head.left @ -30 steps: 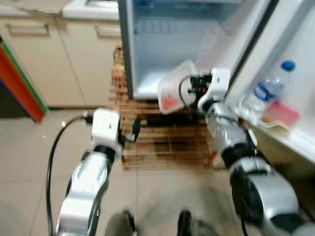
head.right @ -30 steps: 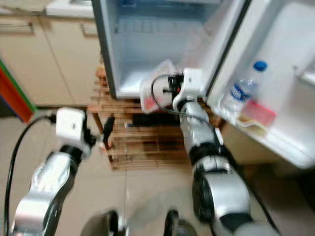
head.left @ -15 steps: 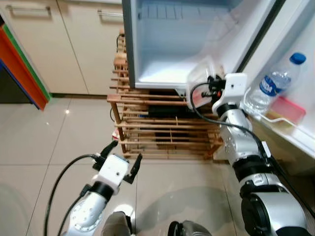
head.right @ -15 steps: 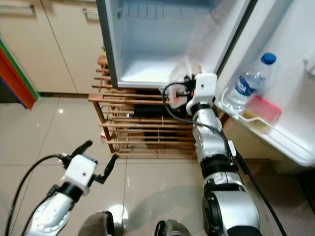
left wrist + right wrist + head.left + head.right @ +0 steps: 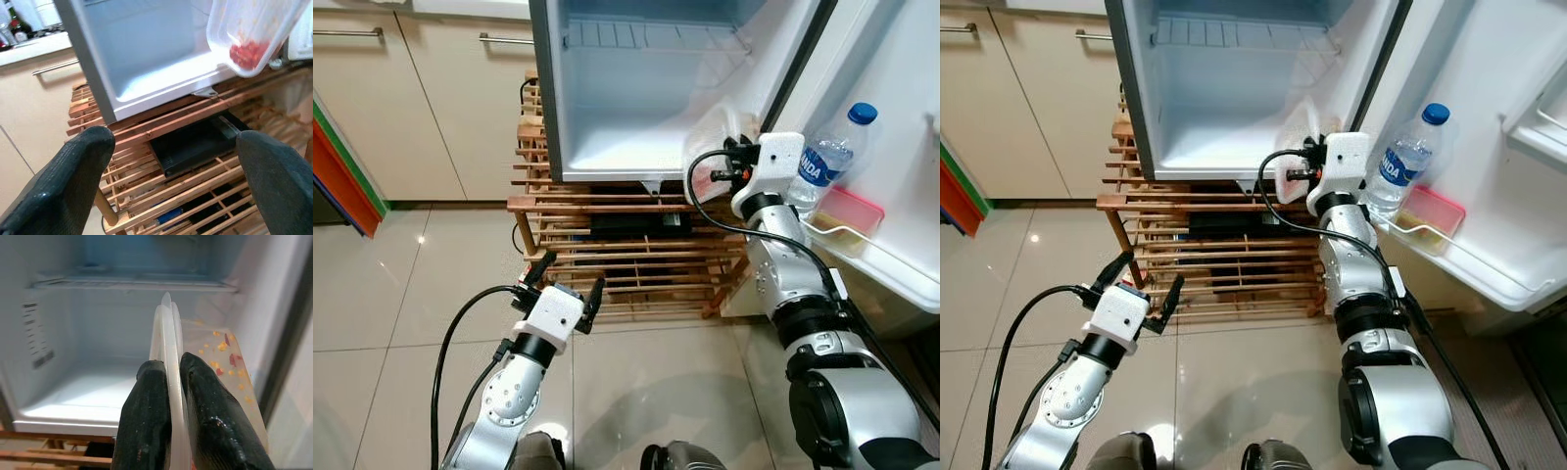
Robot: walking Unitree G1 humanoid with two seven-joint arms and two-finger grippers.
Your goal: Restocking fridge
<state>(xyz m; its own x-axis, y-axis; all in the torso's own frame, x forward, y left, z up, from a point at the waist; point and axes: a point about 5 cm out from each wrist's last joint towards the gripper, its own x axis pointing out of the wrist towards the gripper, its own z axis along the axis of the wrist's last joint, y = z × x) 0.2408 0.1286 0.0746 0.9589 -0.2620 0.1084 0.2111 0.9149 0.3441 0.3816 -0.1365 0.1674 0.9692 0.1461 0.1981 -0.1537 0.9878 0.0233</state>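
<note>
The clear plastic food container with red pieces [image 5: 215,382] is clamped by its rim in the right gripper [image 5: 168,382]. It is held upright on edge just before the open white fridge [image 5: 636,117], whose bottom floor lies straight ahead and slightly lower. The left gripper [image 5: 564,286] is spread wide and empty, low and far from the fridge.

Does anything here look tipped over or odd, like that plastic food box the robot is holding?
Yes: the right gripper pinches the clear food container by its rim, so it hangs tilted at the open fridge, red food slid into its low corner.
</note>
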